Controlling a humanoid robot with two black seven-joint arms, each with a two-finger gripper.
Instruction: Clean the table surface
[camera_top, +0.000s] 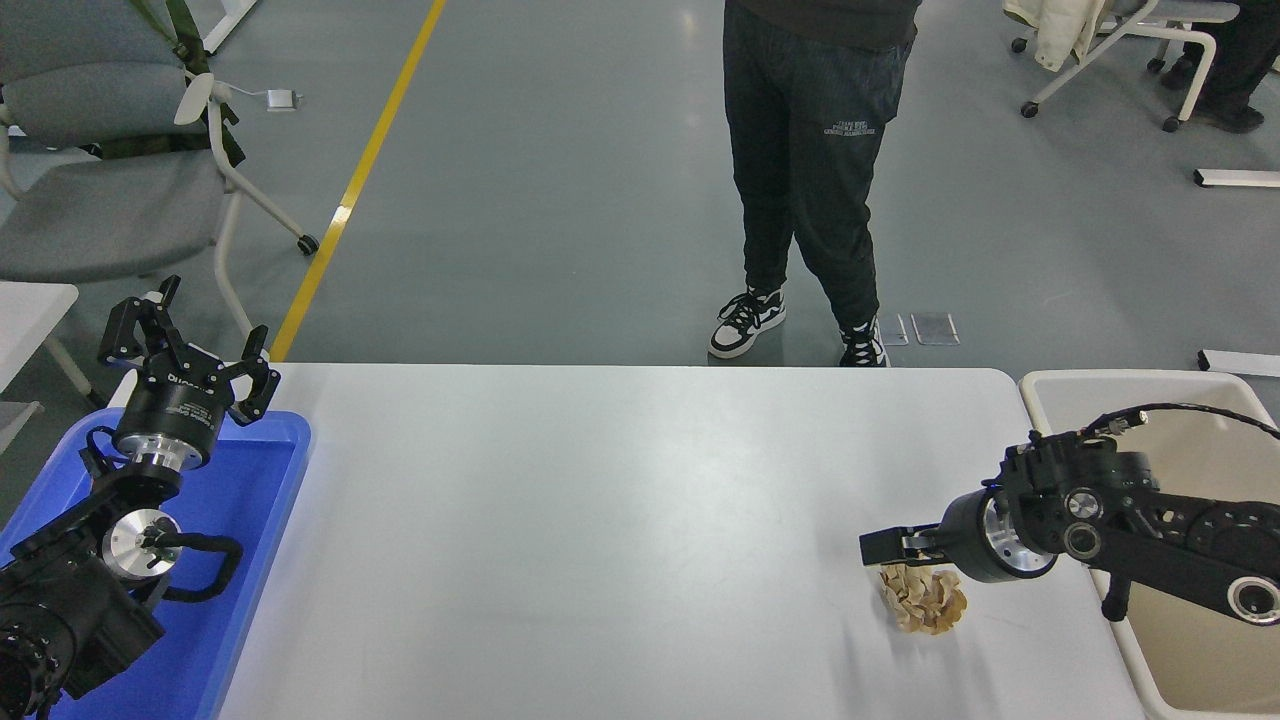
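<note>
The white table surface (600, 520) fills the middle of the head view. A crumpled brown paper ball (925, 602) lies on it at the right, near the front. My right gripper (878, 545) comes in from the right, points left and hangs low just above the ball's far edge, partly covering its top. I see it edge-on, so its opening is hidden. My left gripper (190, 345) is parked at the far left over the blue tray's far end, open and empty.
A blue plastic tray (250, 520) sits at the table's left edge under the left arm. A beige bin (1200, 640) stands off the table's right end, under the right arm. A person (810, 150) stands at the far side. A grey chair (100, 180) is at the back left.
</note>
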